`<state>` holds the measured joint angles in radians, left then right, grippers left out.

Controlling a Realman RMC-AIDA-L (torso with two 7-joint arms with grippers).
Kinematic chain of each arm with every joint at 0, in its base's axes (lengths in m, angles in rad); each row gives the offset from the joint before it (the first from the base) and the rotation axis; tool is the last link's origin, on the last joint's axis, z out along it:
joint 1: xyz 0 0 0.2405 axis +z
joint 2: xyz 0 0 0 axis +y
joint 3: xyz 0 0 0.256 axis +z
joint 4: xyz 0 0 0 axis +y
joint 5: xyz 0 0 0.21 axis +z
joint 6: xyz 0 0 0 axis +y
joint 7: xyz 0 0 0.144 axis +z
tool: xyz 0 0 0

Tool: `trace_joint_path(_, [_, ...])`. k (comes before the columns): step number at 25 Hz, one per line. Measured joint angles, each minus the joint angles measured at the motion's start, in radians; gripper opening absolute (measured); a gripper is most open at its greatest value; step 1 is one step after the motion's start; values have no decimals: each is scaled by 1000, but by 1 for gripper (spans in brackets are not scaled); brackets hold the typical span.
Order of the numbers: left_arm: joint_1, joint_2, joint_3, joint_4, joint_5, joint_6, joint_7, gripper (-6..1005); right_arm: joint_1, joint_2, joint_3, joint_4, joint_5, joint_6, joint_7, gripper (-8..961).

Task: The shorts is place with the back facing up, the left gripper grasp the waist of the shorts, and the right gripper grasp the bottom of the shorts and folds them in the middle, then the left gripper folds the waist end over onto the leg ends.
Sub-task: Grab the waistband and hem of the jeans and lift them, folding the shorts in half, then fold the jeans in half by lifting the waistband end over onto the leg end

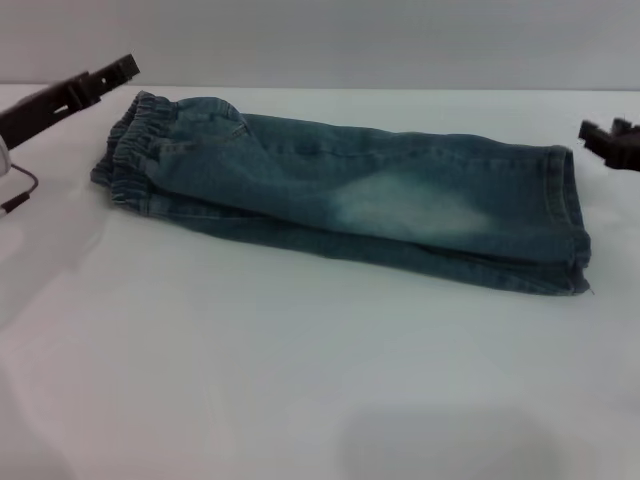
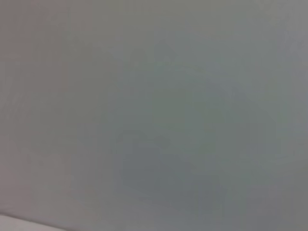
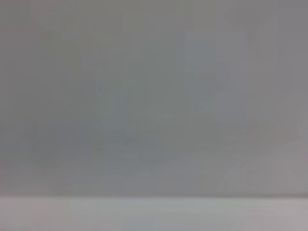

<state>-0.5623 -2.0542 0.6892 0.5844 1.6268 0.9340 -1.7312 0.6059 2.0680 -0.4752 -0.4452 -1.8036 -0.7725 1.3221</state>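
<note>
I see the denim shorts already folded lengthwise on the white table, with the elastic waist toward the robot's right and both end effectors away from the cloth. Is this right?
One detail is wrong: in the head view the elastic waist of the denim shorts lies toward the robot's left, and the leg ends toward its right. The rest holds: folded lengthwise on the white table, left end effector and right end effector both off the cloth.

You see plain white smooth-topped bench (image 1: 300, 380) filling view, pale grey wall (image 1: 350, 40) behind its far edge. Both wrist views: only blank grey surface.
</note>
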Motion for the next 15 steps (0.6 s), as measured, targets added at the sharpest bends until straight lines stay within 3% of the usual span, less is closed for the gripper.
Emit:
trace_joint_path(8, [33,-3,3,-31,-1,20,56,840,-25,2,-1,2,93,-52,-78,440])
trace_joint_path(15, [42,3,9,-78,8,-30,120,835,-54,4,-5,5,217,-142,-178,439])
